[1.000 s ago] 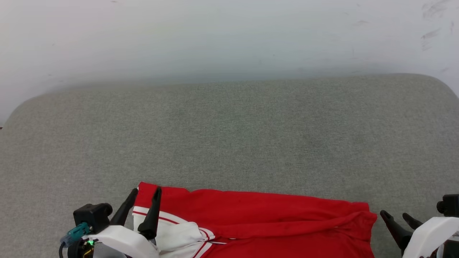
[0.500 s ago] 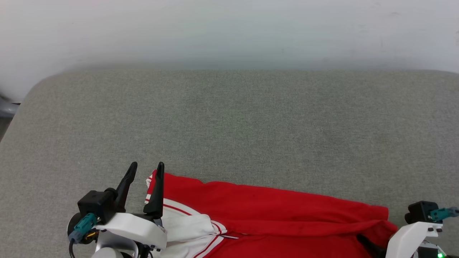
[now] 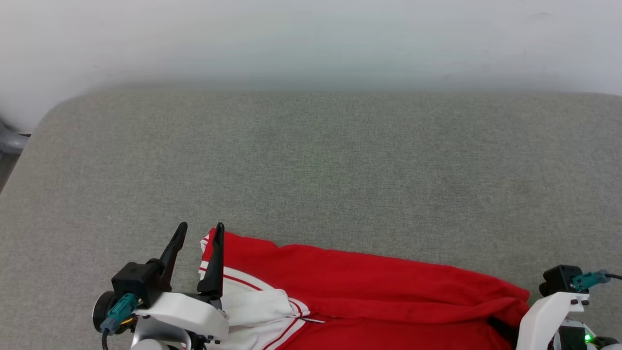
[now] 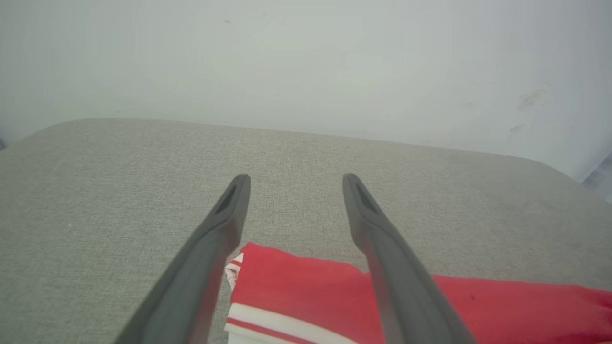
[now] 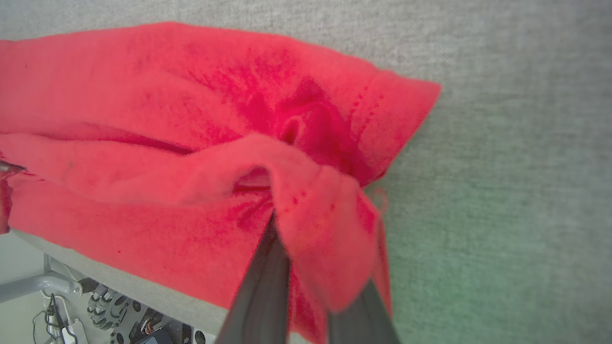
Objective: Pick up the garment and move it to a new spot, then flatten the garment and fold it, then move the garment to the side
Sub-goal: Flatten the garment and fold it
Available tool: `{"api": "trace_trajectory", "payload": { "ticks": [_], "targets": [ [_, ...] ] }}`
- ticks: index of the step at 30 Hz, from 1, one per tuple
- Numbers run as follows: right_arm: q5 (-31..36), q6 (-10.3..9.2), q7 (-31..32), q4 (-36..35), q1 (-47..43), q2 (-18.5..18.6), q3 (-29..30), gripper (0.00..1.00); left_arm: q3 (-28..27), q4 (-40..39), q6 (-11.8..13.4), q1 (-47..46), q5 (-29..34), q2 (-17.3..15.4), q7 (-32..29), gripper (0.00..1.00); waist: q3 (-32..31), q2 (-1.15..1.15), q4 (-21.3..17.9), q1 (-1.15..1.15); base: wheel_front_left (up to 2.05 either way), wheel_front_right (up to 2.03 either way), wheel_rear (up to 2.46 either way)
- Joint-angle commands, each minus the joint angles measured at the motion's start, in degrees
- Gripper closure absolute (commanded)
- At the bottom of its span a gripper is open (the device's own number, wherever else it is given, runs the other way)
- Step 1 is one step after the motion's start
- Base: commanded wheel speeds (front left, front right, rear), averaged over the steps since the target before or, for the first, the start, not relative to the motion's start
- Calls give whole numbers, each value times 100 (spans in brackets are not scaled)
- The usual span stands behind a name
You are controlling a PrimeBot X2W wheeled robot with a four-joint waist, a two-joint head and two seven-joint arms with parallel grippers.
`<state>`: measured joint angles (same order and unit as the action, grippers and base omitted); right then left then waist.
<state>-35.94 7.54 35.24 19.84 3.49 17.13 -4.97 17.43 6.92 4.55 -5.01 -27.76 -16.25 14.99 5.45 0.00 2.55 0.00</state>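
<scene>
Fabric surface (image 3: 311, 170), grey and woven, is taking up most of the head view and running back to a pale wall (image 3: 311, 39). Across its near edge the red jersey garment (image 3: 369, 287) is lying bunched in long folds. Its white sleeve with red striped trim (image 3: 252, 306) is sitting at the robot's left end.

Over on the right, the right gripper (image 5: 320, 248) is pinching a folded red corner of the garment, with cloth draping over both dark fingers. On the left, the left gripper (image 3: 200, 226) is hovering wide open well above the sleeve end. The 2 fingers are pointing level, high above the striped corner, and nothing is between them.

This looks like the pick-up getting under way with only 1 end secured. To do it well, the left fingers should be dropping straight onto that striped corner and biting all the layers, not just the top fold. Then both arms should be rising together and level, so the cloth is hanging taut rather than dragging. All that bare grey ahead is offering plenty of room for the new spot.
</scene>
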Motion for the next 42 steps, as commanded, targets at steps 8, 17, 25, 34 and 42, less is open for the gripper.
{"api": "trace_trajectory", "payload": {
  "ticks": [8,17,25,34,42],
  "targets": [
    [11,-10,-102,-240,71,270,177,100,-170,-15,-26,203,163,54,22,0,-247,0,-122,0,0,0,0],
    [119,-10,-30,3,-88,579,1189,100,-294,-29,-97,339,228,125,21,0,-427,0,-242,0,0,0,0],
    [-1026,-7,495,-205,104,-13,1834,100,-327,-12,-129,416,287,171,17,0,-510,0,-304,0,0,0,0],
    [-3317,-7,2103,-985,142,-1126,1869,100,-238,54,-208,242,323,210,17,0,-454,0,-138,0,0,0,0],
    [-4530,-7,2474,-1063,312,-1436,984,100,-181,152,-264,72,349,253,17,0,-361,0,110,0,0,0,0]
  ]
}}
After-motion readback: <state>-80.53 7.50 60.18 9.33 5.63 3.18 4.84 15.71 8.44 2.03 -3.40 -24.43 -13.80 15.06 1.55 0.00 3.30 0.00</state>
